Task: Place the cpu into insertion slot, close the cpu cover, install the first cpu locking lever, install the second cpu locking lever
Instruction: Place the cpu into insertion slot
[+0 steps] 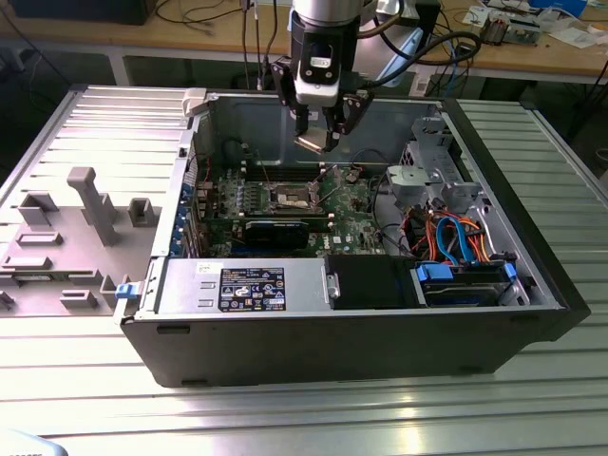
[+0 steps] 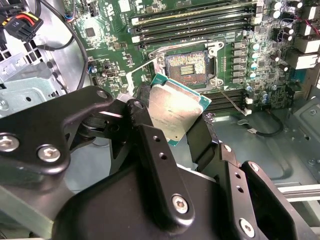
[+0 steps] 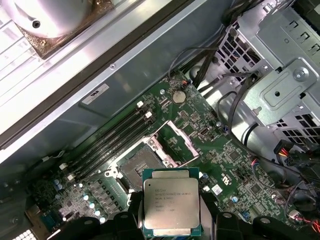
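Silver-grey top facing up, the cpu (image 3: 171,202) is sitting pinched by its opposite edges in your gripper (image 3: 171,216), jaws clamped on it. In the exterior view you're hanging it (image 1: 314,142) in the air inside the open computer case (image 1: 332,332), apart from the green motherboard (image 3: 235,165). The insertion slot (image 3: 137,167) is lying bare with its dark centre showing, and the cpu cover (image 3: 190,146) is standing flipped open beside it, just past the black memory slots (image 3: 112,140). So you're working step one, the placing: nothing is seated yet, and cover and levers look untouched. In the second wrist view the chip (image 2: 175,112) is looking tilted and turned against the socket (image 2: 187,67). Judging by that, seating is calling for the chip level and square to the socket rim, lowered gently without catching the raised cover.
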Tool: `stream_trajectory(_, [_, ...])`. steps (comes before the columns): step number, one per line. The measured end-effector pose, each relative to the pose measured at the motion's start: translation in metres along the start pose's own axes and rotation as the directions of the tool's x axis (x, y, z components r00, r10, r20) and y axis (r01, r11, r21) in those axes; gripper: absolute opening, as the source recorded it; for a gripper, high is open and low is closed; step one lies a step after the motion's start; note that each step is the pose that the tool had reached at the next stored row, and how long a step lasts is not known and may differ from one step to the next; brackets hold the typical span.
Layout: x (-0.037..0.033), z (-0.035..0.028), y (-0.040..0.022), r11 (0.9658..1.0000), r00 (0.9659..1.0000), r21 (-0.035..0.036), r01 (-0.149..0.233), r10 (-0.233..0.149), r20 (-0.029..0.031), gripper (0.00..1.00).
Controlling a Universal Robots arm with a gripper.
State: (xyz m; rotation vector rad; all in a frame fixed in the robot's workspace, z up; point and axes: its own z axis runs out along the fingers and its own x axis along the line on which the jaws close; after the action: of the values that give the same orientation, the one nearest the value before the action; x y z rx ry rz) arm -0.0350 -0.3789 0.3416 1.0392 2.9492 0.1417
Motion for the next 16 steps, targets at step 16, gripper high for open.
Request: stream_trajectory(16, [0.0,0.0002,0.0,0.9996,0.9996,-0.0006,-0.029,0.029,0.0026,0.54])
